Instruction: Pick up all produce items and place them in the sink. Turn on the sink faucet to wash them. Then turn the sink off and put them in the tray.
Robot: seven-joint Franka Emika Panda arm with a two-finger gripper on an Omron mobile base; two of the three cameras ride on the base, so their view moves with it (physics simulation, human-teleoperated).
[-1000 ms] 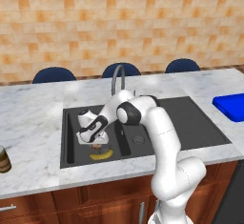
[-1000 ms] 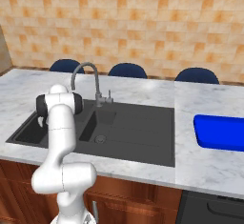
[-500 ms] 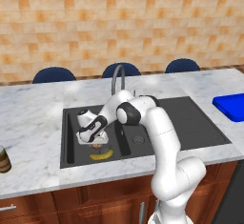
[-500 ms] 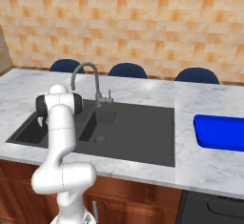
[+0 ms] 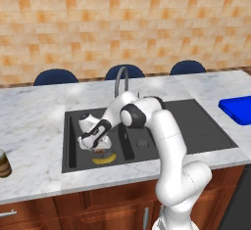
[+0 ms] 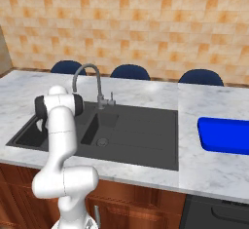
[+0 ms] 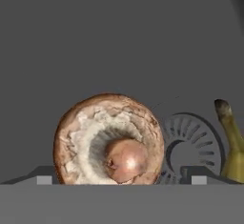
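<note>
You get even, soft, rendered light in both base views, bright on the marble counter and the tiled wall, with no glare and only faint shadows. The sink at frame centre reads dark and flat. The hand view is dim grey; the mushroom at lower centre looks slightly soft, its stem catching a small highlight.

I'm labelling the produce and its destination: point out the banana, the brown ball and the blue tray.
banana (image 5: 104,159): left base view, middle of its yellow curve.
brown ball (image 7: 109,139): hand view, pale ring around its centre knob.
blue tray (image 6: 224,135): right base view, flat floor.
</note>
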